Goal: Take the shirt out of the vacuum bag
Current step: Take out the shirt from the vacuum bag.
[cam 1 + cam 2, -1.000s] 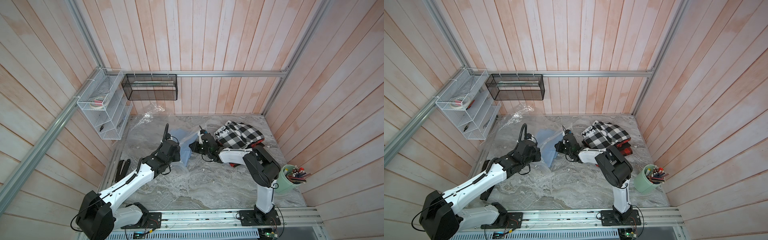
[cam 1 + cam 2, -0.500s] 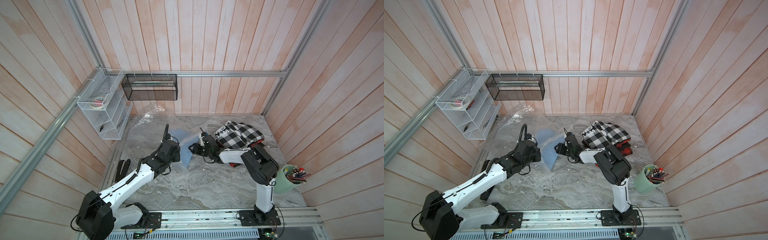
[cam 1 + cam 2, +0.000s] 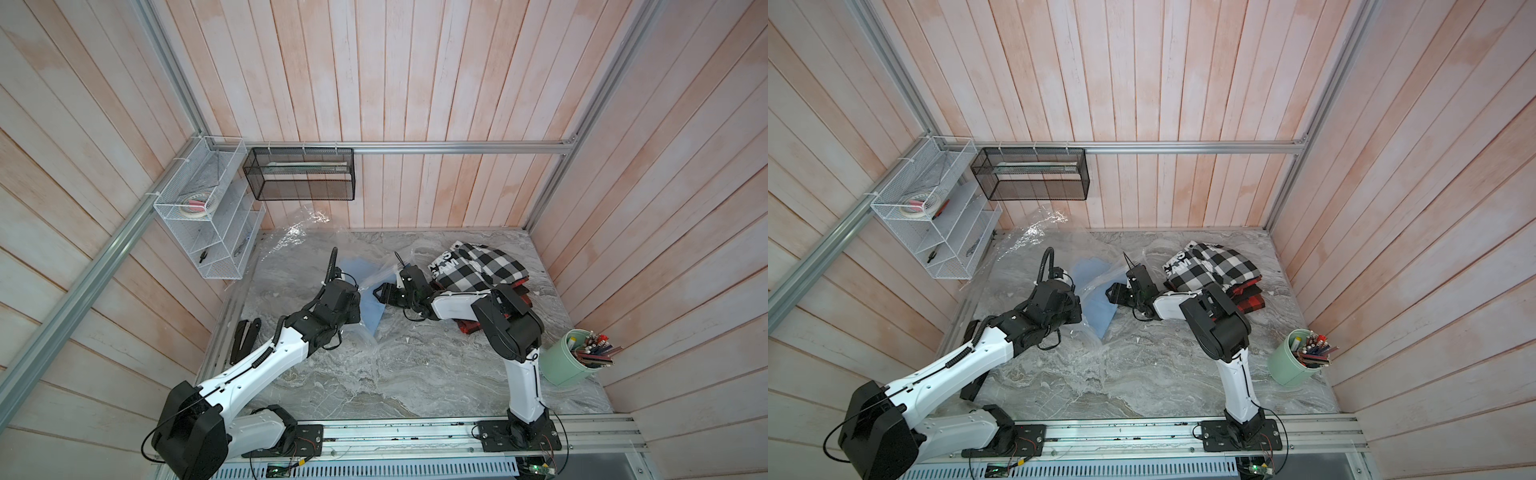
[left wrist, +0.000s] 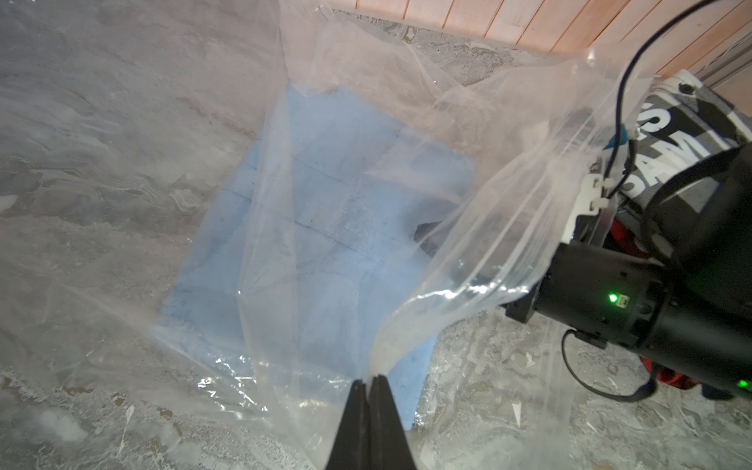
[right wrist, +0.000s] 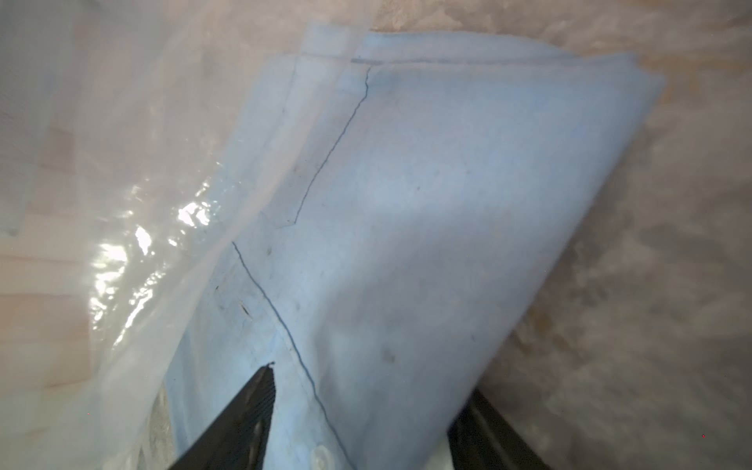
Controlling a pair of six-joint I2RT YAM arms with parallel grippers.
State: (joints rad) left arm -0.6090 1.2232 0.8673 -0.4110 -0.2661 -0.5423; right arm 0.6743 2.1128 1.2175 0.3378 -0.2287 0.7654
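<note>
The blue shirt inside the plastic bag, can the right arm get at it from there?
Probably yes. The left gripper is shut on the edge of the bag, holding its mouth open, and the right gripper, jaws open, reaches in with the shirt between them. Nothing seems to block it.

White "SAM" lettering on black-and-white checked garment [image 3: 478, 266]

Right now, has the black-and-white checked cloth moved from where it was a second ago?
No. The checked cloth sits in the same spot, at the same gap from the green cup.
</note>
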